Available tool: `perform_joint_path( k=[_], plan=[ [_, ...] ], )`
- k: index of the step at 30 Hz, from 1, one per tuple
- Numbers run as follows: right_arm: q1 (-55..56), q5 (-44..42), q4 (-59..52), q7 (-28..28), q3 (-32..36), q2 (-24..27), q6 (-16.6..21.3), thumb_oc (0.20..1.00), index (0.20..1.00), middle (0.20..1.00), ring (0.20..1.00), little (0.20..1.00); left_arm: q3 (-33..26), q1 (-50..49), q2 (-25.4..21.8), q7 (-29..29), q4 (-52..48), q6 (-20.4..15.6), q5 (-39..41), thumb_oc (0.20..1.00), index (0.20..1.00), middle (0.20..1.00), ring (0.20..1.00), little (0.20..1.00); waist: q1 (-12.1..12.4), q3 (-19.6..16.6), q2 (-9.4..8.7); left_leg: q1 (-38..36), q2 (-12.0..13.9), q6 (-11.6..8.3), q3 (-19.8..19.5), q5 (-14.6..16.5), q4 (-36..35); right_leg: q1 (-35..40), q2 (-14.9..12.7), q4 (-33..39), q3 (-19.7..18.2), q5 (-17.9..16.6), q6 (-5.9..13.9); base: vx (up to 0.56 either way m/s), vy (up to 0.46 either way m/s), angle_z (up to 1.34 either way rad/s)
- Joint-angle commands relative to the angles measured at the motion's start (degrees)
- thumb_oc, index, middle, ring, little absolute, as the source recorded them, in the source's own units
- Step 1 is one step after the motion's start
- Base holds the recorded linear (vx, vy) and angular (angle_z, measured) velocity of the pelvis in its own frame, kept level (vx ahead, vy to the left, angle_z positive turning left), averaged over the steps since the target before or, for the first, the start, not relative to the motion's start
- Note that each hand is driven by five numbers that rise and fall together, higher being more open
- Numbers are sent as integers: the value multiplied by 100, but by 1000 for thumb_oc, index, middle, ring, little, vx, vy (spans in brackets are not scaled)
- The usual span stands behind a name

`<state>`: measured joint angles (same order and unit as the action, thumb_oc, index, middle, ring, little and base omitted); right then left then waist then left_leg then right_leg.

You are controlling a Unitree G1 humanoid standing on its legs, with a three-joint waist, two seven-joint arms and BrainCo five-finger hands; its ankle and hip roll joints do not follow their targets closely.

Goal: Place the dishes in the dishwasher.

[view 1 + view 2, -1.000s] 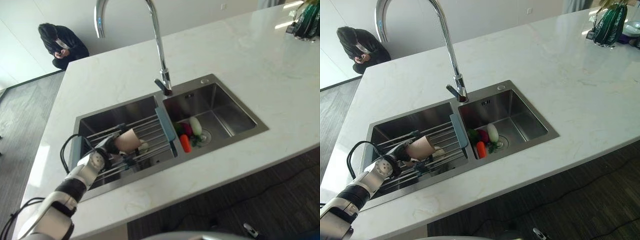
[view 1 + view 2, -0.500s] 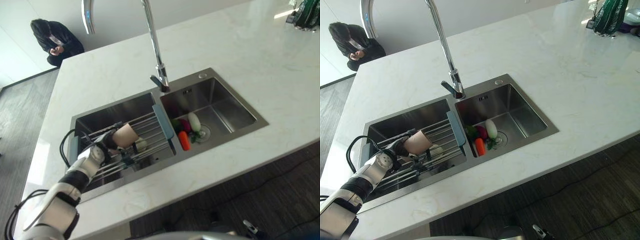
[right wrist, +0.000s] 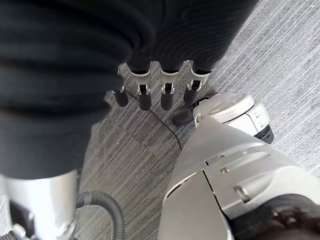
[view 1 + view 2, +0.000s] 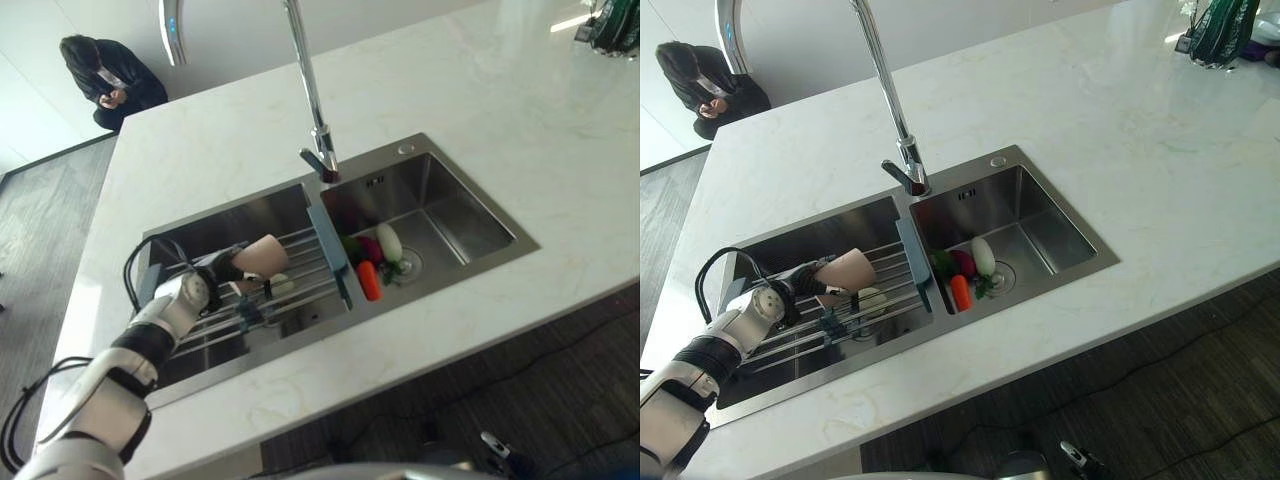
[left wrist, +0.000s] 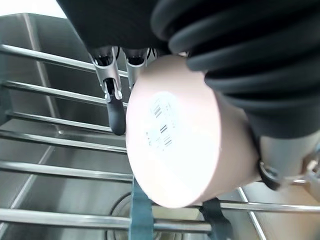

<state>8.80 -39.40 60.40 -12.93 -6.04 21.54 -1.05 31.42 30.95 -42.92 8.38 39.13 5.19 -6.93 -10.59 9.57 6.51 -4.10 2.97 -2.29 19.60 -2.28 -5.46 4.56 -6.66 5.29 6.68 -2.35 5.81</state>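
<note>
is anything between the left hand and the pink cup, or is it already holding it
Nothing stands between them: the left hand already has its fingers curled round the pink cup, which it holds on its side above the roll-up rack in the left sink basin.

Brushed steel sink [image 4: 440, 215], glossy marble counter [image 4: 480, 120], matt cup [image 5: 172, 145]

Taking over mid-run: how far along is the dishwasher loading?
Done: nothing visibly loaded; no dishwasher in sight. In hand: the left robot hand grips a pink cup above the drying rack in the left sink basin. Left: carry the cup to the dishwasher. The right robot hand hangs open over the floor.
</note>
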Motion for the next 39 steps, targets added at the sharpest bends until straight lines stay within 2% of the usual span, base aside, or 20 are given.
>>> perform_joint_path(
  k=[1,4,6,9,13,18,22,25,30,35,39],
  plan=[
    [-216,43,197,-105,-15,95,2,1000,1000,1000,1000,1000,45,191,-64,223,-91,-536,422,200,200,200,200,200,-75,38,-115,-216,-85,-12,-435,184,46,-183,-65,-29,-63,-307,267,0,0,0],
    [-181,20,320,-159,10,54,73,1000,1000,1000,1000,1000,-64,172,-191,-137,-362,-788,544,200,200,200,200,200,8,-15,-146,-236,-87,-5,-477,203,46,-134,-70,-29,11,-288,265,-3,-15,0],
    [-132,-1,401,-183,36,-33,162,1000,1000,1000,1000,1000,-274,81,-207,-463,-603,-773,882,200,200,200,200,200,97,-75,-190,-256,-96,3,-522,221,46,-82,-72,-29,89,-266,266,-11,-50,3],
    [-100,-37,450,-167,29,-161,233,1000,1000,1000,1000,1000,-544,-96,-108,-764,-679,-962,538,200,200,200,200,200,195,-154,-249,-277,-93,25,-587,234,46,-22,-58,-29,169,-241,238,-14,-39,2],
    [-69,-123,451,-113,-31,-274,267,1000,1000,1000,1000,1000,-756,-180,-100,-1178,-831,-1231,631,200,200,200,200,200,301,-243,-316,-315,-85,47,-660,264,46,64,-25,-29,242,-185,209,-9,-44,12],
    [65,-132,459,-45,-47,-480,351,1000,1000,1000,1000,1000,-1362,-502,100,-2195,-1339,-1590,667,200,200,200,200,200,436,-352,-420,-365,-84,63,-754,307,46,165,4,-29,322,-111,158,1,-12,6],
    [184,-107,628,6,1,-724,441,1000,1000,1000,1000,1000,-2175,-961,435,-3293,-1783,-2115,584,200,200,200,200,200,605,-466,-520,-380,-98,72,-877,329,46,246,24,-29,434,-44,109,-12,-32,8],
    [210,-42,708,75,39,-812,406,1000,1000,1000,1000,1000,-2571,-1272,528,-3588,-2187,-2312,320,200,200,200,200,200,713,-507,-553,-381,-95,76,-947,330,46,299,36,-29,528,-6,65,-36,-28,14],
    [180,30,771,133,67,-847,346,1000,1000,1000,1000,1000,-3161,-1626,334,-3767,-2979,-2170,103,200,200,200,200,200,941,-569,-556,-384,-75,61,-1094,310,46,417,71,-29,715,95,-11,-32,-42,21],
    [65,144,627,98,86,-861,341,1000,1000,1000,1000,1000,-4028,-2275,115,-3888,-3724,-2059,266,200,200,200,200,200,1312,-614,-521,-377,-19,8,-1367,221,46,533,133,-29,979,210,-110,-52,-104,40],
    [-169,129,580,64,-35,-826,261,1000,1000,1000,1000,1000,-4582,-2781,198,-3782,-3902,-2321,953,200,200,200,200,200,1681,-637,-496,-267,105,-154,-1602,98,97,601,242,-29,1245,334,-218,-95,-186,40]
  ],
)
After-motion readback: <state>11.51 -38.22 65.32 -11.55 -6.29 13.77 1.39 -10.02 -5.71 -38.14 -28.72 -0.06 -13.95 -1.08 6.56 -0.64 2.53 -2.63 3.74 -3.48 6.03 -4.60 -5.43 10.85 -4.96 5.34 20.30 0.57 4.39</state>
